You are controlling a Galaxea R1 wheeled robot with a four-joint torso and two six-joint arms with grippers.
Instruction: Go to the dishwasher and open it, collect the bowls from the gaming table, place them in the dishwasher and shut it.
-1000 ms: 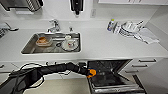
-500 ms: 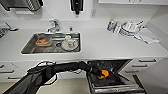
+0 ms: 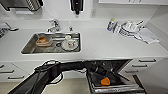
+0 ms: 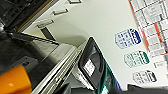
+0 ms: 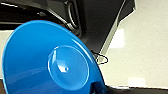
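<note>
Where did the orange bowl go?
The orange bowl is inside the open dishwasher, low in the head view right of the middle, under the white counter. The left arm reaches in beside it.

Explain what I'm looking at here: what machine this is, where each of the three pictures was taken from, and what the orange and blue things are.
This is a wheeled robot with two arms, standing at a kitchen counter. The head view looks down from a camera high on the robot. It shows a sink with dishes in it, and below the counter the open dishwasher. The robot's left arm reaches in from the picture's left into the dishwasher, where an orange bowl sits.

The other two pictures come from cameras on the wrists. The left wrist view shows the same orange bowl close up at the edge of the picture, inside the dishwasher; whether the arm grips it I cannot tell. The right wrist view shows a blue bowl very near the camera; it seems to be carried by the right arm, though the fingers are not clear.
</note>
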